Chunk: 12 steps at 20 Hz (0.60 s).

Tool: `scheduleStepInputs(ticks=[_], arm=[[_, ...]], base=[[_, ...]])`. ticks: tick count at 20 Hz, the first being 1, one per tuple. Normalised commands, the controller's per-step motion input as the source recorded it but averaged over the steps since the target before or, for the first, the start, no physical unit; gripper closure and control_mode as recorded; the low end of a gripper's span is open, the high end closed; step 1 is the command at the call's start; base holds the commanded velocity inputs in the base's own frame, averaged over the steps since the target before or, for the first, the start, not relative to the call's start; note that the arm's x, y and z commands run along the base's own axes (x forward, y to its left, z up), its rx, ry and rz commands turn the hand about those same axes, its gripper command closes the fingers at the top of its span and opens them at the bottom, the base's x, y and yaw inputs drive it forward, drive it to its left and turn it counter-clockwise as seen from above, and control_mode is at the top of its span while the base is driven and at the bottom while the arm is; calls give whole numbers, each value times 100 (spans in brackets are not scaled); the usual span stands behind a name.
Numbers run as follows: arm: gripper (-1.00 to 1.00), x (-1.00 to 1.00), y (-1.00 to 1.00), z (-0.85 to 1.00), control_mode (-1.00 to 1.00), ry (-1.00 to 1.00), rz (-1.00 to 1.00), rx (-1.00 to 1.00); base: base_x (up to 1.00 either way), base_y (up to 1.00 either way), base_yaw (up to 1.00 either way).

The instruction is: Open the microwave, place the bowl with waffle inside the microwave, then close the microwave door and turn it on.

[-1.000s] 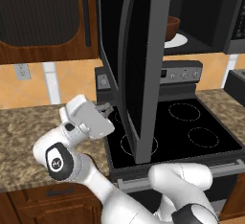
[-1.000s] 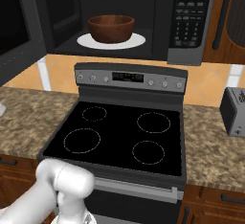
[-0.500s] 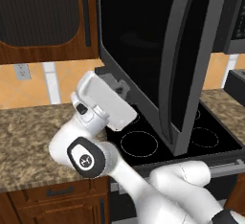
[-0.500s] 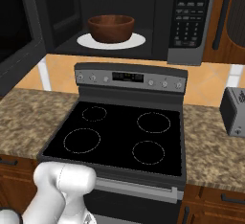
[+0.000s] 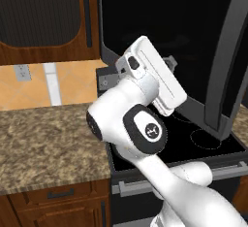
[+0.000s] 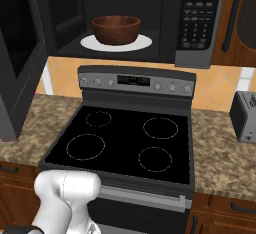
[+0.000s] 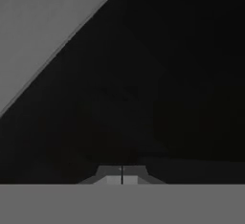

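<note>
While the microwave door (image 5: pixel 227 66) stands swung out on its hinge, one microwave (image 6: pixel 150 13) hangs above one stove (image 6: pixel 125 138), and inside it sits one bowl (image 6: pixel 115 29) on one white round plate (image 6: pixel 142 42). The bowl is round, reddish-brown and wood-grained, with a darker hollow; it rests centred on the plate, at the middle of the microwave's dark cavity. From this angle I cannot tell whether the waffle lies in it.

The door is a wide dark grey panel with a big black glass window, seen nearly edge-on at the left in the right base view and as a broad black glass face at the upper right in the left base view. The microwave's control panel (image 6: pixel 199 13) with its rows of buttons sits to the right of the cavity.

The stove top shows four burner rings. One toaster (image 6: pixel 244 115) stands on the table (image 6: pixel 220 153) to the right of the stove.

The gripper (image 7: pixel 122 175) has its two fingertips pressed together, holding nothing, and faces the black glass of the door close up.
</note>
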Motion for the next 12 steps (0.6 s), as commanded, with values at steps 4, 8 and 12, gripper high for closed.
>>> scheduleStepInputs(ticks=[4,8,12], arm=[[100,18,-100,27,-100,65,4,19],[100,36,-100,45,-100,55,11,21],[100,86,-100,16,-100,19,16,34]], base=[[0,0,0],[0,0,0],[0,0,0]])
